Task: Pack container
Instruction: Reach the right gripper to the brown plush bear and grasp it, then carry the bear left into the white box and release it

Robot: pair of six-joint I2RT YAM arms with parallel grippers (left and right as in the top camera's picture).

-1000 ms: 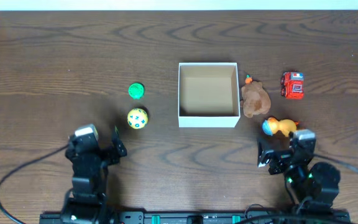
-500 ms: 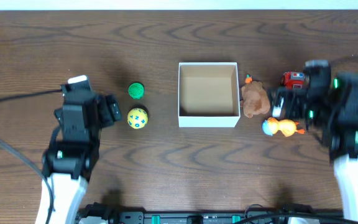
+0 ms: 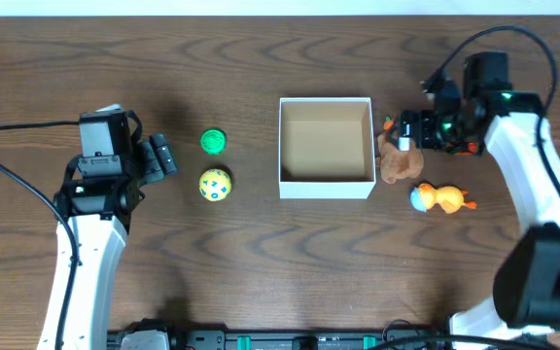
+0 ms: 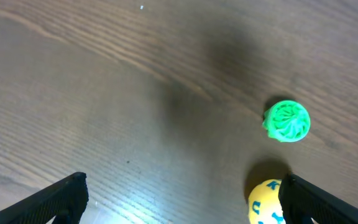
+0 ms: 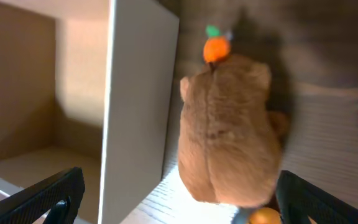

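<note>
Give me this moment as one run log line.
container: empty | left gripper: open, near yellow ball | right gripper: open, over brown plush | packed: none

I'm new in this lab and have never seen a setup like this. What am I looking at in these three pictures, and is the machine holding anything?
It is a robot with two arms at a wooden table. The wide picture looks straight down from above. The other two come from cameras on the wrists, so the dark shapes in their bottom corners are that arm's own fingers. In the middle stands an open white box, the container, with nothing in it. Left of it lie a green toy and a yellow ball; right of it a brown plush and a duck. The left gripper is open near the ball; the right gripper is open over the plush. Neither holds anything.
</note>
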